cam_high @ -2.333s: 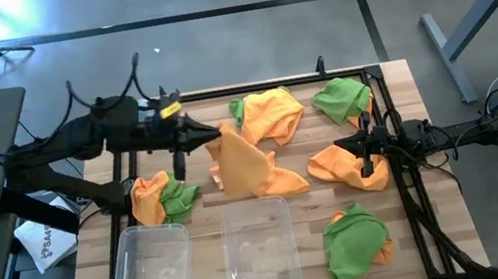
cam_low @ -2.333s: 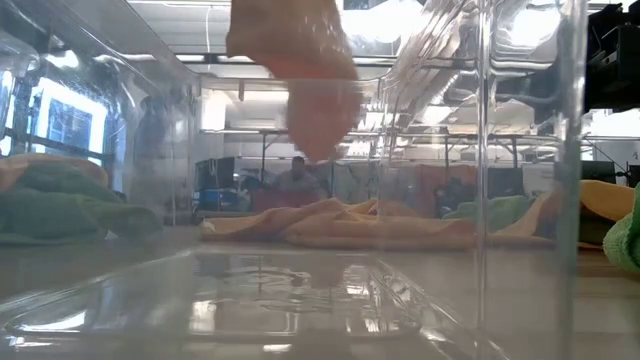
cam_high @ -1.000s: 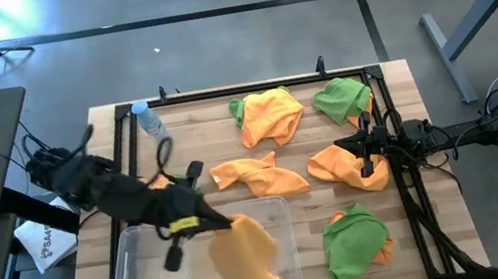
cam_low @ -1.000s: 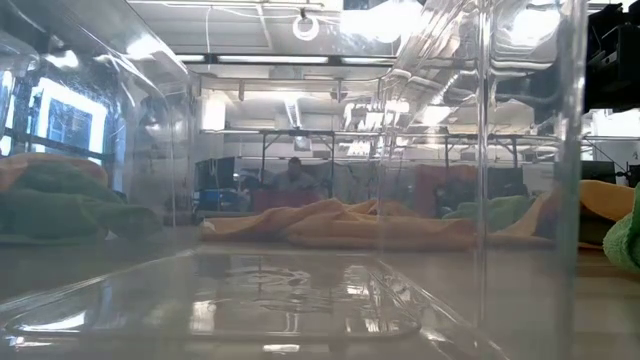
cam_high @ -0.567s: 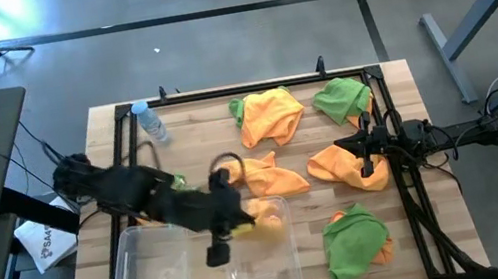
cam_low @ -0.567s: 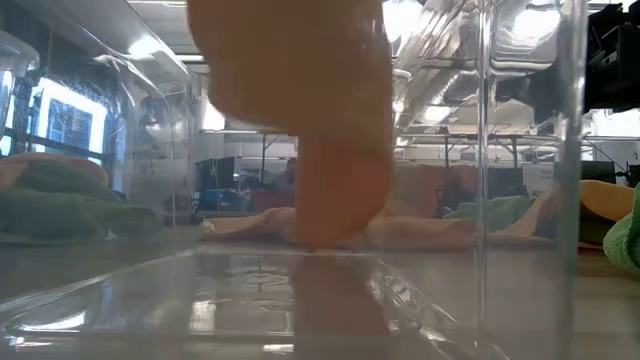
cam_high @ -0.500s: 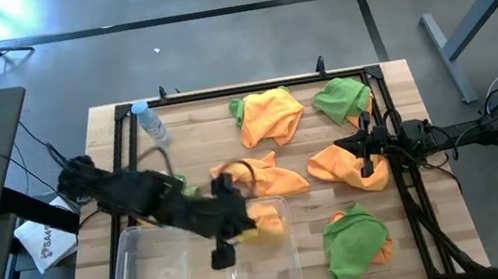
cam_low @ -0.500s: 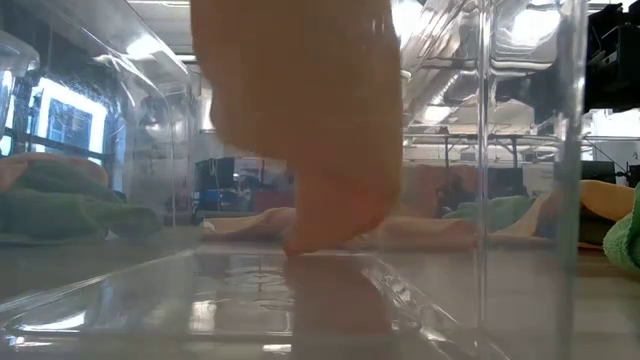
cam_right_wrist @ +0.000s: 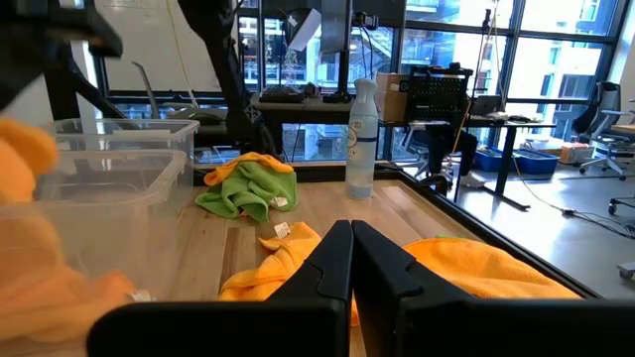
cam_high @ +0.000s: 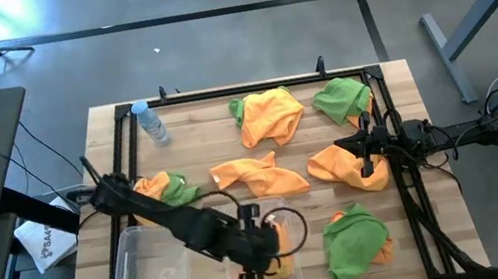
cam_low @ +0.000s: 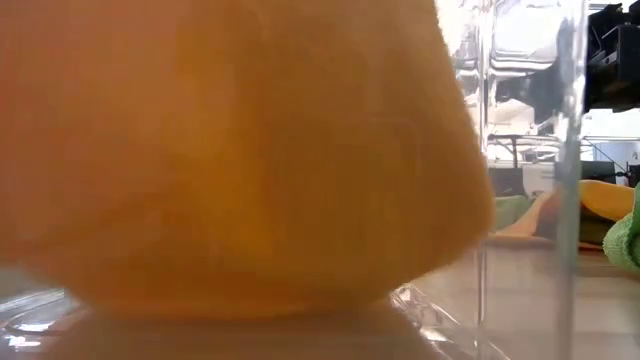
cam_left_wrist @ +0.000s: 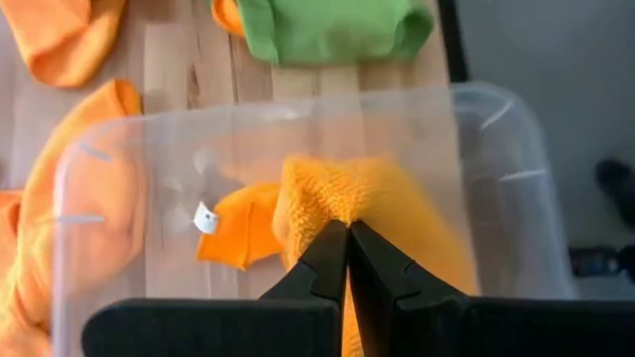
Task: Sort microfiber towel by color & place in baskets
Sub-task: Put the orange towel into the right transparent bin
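Wooden surface strewn with orange and green cloths, grey floor around it. Left tool grasps an orange cloth inside the right clear tub. Right tool clenched, idle.

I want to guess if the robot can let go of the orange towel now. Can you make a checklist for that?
1. Left gripper shut on the orange towel: ok.
2. Towel inside the right-hand clear tub: ok.
3. Towel resting on the tub's floor: cannot tell.
4. No green towel in that tub: ok.
5. Right gripper parked away, over another orange towel: ok.
6. Other clear tub out of the way: ok.
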### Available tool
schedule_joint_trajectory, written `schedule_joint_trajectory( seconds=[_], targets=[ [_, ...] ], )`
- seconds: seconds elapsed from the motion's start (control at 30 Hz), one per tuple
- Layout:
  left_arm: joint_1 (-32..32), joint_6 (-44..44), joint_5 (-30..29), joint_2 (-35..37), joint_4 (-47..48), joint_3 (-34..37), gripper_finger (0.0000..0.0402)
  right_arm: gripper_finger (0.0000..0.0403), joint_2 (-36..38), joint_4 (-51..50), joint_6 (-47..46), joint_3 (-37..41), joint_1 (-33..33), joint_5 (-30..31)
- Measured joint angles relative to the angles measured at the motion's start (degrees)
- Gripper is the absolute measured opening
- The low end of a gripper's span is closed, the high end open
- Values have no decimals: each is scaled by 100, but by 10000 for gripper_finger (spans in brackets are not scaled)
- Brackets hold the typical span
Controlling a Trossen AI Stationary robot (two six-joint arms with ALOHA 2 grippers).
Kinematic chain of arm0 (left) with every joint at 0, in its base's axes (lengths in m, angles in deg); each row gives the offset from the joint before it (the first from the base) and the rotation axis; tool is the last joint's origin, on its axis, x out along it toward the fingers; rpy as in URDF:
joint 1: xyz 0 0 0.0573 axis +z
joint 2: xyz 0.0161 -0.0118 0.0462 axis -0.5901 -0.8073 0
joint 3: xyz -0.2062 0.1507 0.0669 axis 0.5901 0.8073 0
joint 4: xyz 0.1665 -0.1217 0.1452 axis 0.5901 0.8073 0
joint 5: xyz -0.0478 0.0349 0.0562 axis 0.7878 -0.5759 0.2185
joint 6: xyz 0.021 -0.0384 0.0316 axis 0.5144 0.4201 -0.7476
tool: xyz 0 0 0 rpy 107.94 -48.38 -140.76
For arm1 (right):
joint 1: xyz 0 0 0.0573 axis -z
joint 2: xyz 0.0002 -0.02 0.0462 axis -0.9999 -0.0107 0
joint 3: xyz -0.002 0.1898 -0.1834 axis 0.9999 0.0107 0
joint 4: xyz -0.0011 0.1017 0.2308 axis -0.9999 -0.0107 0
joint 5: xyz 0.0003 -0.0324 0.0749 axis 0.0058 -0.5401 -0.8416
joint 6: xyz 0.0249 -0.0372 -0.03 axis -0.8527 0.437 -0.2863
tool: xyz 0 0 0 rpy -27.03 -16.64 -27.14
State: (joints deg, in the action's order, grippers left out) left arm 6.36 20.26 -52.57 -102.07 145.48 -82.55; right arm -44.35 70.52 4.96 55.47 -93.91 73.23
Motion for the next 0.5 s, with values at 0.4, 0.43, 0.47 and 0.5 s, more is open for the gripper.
schedule_joint_trajectory(
  seconds=[0.4, 0.43, 0.47, 0.5],
  targets=[
    [136, 278, -31, -537, 52, 640, 0, 0, -2, 0, -2, -2, -2, 0],
    [170, 320, -8, -537, 46, 707, 0, 0, -2, 0, -2, -2, 0, -2],
    [196, 338, 31, -539, 38, 754, 0, 0, 0, -2, 0, 0, -2, -2],
    [230, 360, 77, -539, 17, 788, 0, 0, -2, -1, -2, -2, 0, -1]
  ],
)
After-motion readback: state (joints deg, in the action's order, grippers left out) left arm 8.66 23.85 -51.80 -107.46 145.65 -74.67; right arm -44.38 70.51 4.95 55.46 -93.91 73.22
